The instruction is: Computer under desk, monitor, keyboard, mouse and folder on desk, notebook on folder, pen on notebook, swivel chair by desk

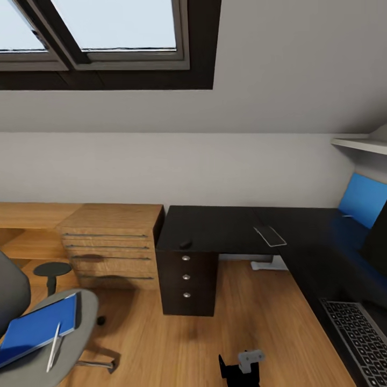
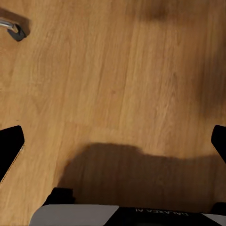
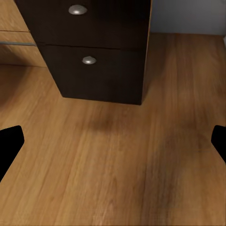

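On the swivel chair (image 1: 48, 344) seat at near left, the pen (image 1: 54, 346) lies on the blue folder (image 1: 35, 328): thin, light and probably slippery, so best pinched at an overhanging edge. The desk (image 1: 215, 228) stands right. Both grippers' jaws are spread, empty.

An attic home office: skylight (image 1: 107, 32) in the sloped wall above the black L-shaped surface (image 1: 226, 228), wooden dresser (image 1: 110, 242) beside it.

Desk (image 1: 226, 228) – matt black, silver metal knobs (image 1: 186, 276); floor (image 1: 252, 322) – smooth wood planks; swivel chair (image 1: 80, 306) seat – grey cloth.
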You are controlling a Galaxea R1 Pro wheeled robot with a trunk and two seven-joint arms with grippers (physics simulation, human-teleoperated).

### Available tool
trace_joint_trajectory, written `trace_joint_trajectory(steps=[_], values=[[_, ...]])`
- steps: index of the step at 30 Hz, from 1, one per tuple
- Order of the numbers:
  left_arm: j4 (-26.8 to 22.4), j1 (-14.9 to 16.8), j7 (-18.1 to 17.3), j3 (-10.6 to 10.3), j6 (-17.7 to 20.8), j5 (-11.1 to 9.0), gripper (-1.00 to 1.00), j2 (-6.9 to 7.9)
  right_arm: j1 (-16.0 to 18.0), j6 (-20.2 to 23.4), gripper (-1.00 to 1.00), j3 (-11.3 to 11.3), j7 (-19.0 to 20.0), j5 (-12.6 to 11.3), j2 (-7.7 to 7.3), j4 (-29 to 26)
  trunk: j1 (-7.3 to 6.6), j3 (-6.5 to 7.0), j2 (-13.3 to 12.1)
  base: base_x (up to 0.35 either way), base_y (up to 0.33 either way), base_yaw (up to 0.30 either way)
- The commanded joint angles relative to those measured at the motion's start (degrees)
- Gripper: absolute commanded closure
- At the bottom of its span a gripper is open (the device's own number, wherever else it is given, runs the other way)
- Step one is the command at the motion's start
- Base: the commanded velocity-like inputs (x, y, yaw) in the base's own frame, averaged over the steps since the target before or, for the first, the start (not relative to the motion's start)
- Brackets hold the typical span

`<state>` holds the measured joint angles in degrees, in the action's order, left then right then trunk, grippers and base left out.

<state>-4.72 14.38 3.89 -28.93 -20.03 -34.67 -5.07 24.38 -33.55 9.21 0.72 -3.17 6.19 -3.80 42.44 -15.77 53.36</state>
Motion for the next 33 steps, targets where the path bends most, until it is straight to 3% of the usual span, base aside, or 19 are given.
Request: trace_joint_trajectory(steps=[1,5,11,17,30,32,33], values=[[0.01,0.04,0.54,-0.50,-0.35,-0.06,-1.00,0.07,0.05,-0.20,-1.00,0.28,0.07,-0.34,-0.01,0.05,0.04,-0.07,0.04,0.336,0.000,0.000],[-0.01,0.04,0.50,-0.28,-0.95,-0.27,-1.00,0.41,0.05,-0.20,-1.00,0.28,0.09,-0.34,-0.03,0.06,0.04,-0.07,0.04,0.336,0.000,0.000],[0.14,0.04,-0.59,-0.31,-5.31,-0.47,-1.00,2.12,0.05,-0.20,-1.00,0.25,0.07,-0.34,0.04,0.03,0.04,-0.07,0.04,0.336,0.000,0.000],[1.68,0.04,-2.98,-0.34,-6.16,-0.50,-1.00,2.46,0.05,-0.20,-1.00,0.20,0.07,-0.34,0.00,0.02,0.04,-0.07,0.04,0.336,0.000,0.000],[2.45,0.04,-3.50,-0.12,-6.42,-0.62,-1.00,2.68,0.05,-0.08,-1.00,0.29,0.11,-0.36,0.00,0.16,0.04,-0.07,0.04,0.332,-0.010,0.000],[2.43,0.04,-3.40,-0.09,-6.42,-0.63,-1.00,2.69,0.05,1.02,-1.00,0.17,-0.95,-0.47,0.22,0.18,0.04,-0.07,0.04,0.084,-0.013,0.000],[2.43,0.04,-3.37,-0.08,-6.42,-0.61,-1.00,2.70,0.05,5.52,-1.00,0.35,-4.12,-0.46,0.46,-0.85,0.04,-0.07,0.04,0.017,-0.003,0.000]])
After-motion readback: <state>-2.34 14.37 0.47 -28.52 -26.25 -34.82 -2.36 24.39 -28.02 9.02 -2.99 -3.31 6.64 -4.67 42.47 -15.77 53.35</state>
